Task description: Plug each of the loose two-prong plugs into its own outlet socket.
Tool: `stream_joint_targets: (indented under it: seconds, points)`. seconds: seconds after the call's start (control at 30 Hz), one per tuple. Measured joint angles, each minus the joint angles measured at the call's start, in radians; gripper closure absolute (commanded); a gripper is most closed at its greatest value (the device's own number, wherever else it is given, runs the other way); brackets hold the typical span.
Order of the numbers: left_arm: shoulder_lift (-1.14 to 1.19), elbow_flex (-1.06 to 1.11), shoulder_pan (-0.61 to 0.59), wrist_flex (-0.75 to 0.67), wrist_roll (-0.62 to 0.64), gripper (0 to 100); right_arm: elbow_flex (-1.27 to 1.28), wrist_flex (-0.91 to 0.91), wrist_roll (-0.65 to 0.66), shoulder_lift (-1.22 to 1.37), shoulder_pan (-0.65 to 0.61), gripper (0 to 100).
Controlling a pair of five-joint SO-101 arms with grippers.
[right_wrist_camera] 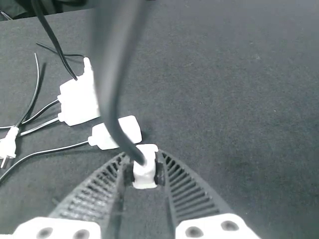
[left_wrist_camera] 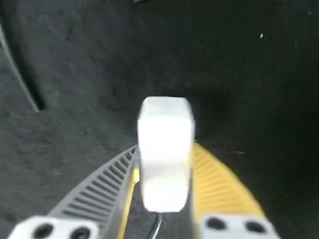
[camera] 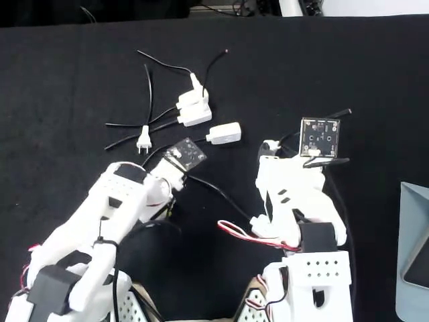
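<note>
My right gripper [right_wrist_camera: 144,174] is shut on a small white two-prong plug [right_wrist_camera: 144,172]; its black cord [right_wrist_camera: 112,74] rises up past the camera. In the high view this gripper [camera: 270,149] hangs right of the sockets. Beyond it lie a white double outlet socket [right_wrist_camera: 77,99] with cords in it and a single white socket block [right_wrist_camera: 117,133]. My left gripper [left_wrist_camera: 162,199] is opening around a white rectangular block [left_wrist_camera: 164,149], plug or socket body I cannot tell, above the black mat. In the high view it [camera: 179,161] sits just below the sockets [camera: 193,107]. One loose plug [camera: 143,139] lies left of them.
Thin black cords [camera: 127,124] fan out across the mat left of the sockets. A single white block [camera: 224,134] lies between the two grippers. A grey tray [camera: 412,248] stands at the right edge. Red and white arm wires [camera: 248,236] loop near the right arm's base.
</note>
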Motion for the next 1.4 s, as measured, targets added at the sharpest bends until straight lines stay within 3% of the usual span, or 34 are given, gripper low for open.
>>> stream_joint_targets:
  seconds: [0.43, 0.53, 0.67, 0.87, 1.03, 1.4]
  points:
    - [-0.005, -0.135, -0.241, 0.005, -0.032, 75, 0.000, 0.000, 0.000, 0.000, -0.054, 98.6]
    - [-0.005, -0.190, -0.250, 0.078, -0.035, 75, 0.000, 0.000, 0.000, 0.000, -0.091, 98.5]
    - [-0.005, -0.249, -0.256, 0.183, -0.034, 75, 0.000, 0.000, 0.000, 0.000, -0.186, 98.4]
    - [-0.005, -0.262, -0.330, 0.193, 0.025, 75, 0.000, -0.009, 0.000, 0.052, -0.376, 98.5]
    - [-0.005, -0.262, -0.400, 0.183, 0.081, 76, 0.000, -0.123, 0.017, 0.201, -0.503, 98.5]
    - [-0.005, -0.215, -0.489, 0.110, 0.195, 79, -0.043, -0.428, 0.141, 0.632, -0.603, 98.6]
